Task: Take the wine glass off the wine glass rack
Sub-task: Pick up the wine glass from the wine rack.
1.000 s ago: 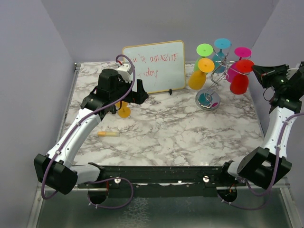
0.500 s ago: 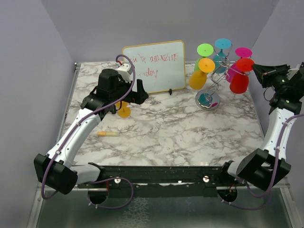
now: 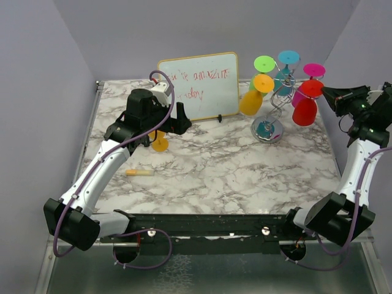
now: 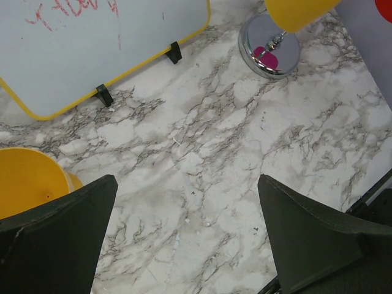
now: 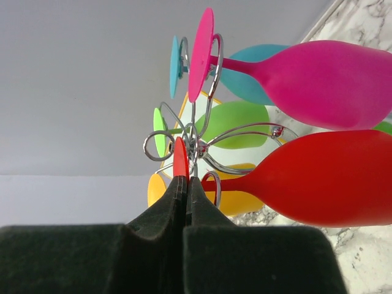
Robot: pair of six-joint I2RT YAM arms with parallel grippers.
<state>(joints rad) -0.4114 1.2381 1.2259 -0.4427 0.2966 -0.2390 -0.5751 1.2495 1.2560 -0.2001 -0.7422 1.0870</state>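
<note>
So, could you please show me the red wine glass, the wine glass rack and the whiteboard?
red wine glass [image 5: 331,177], right wrist view, on the bowl.
wine glass rack [image 3: 267,129], top external view, on its round shiny base.
whiteboard [image 3: 205,90], top external view, on the white writing surface.

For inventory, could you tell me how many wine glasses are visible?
6. On the rack: green, teal, pink, orange and the red glass; a sixth glass beside the left gripper. Others may be hidden.
</note>
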